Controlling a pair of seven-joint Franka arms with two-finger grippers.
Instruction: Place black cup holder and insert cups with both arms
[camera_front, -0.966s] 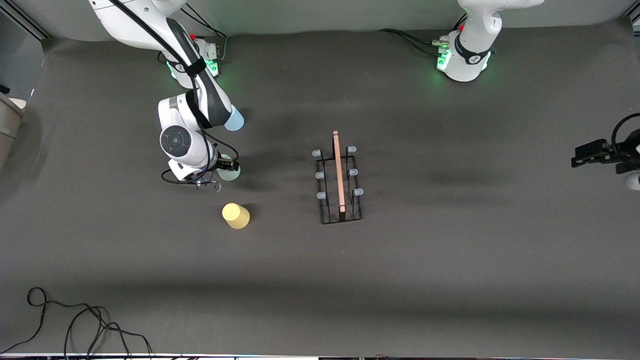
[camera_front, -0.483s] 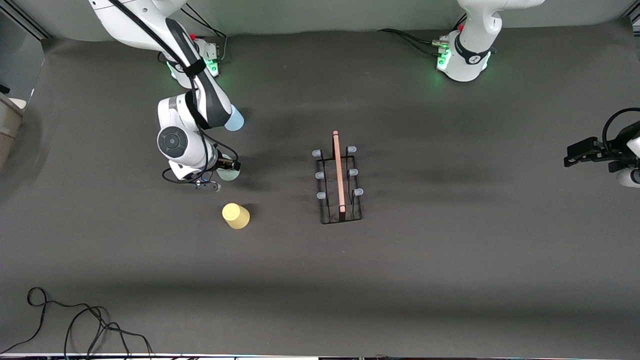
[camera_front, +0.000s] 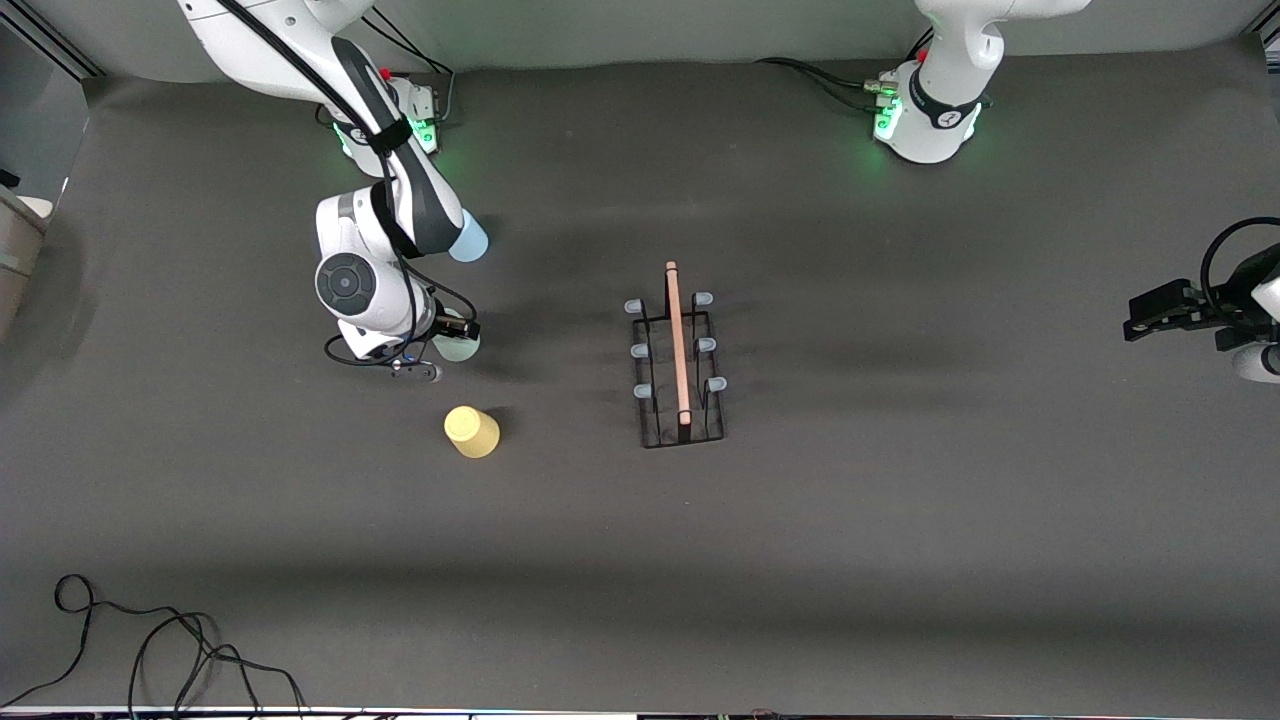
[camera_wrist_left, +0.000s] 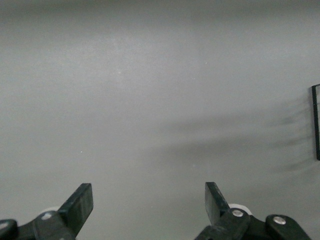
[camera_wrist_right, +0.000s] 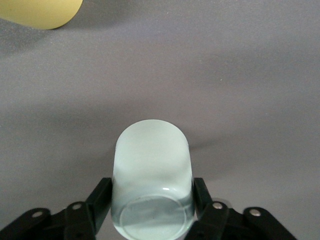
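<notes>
The black cup holder stands mid-table with bare pegs and its wooden handle on top; its edge shows in the left wrist view. My right gripper is shut on the pale grey-green cup at table level, one finger on each side of it. The yellow cup sits nearer the camera than that cup. The light blue cup is partly hidden by the right arm. My left gripper hangs open and holds nothing, at the left arm's end of the table.
Loose black cables lie at the near corner on the right arm's end. A beige object sits past the table edge there. The two lit arm bases stand along the edge farthest from the camera.
The right gripper's fingers have closed onto the grey-green cup. The left gripper has drifted slightly toward the cup holder.
</notes>
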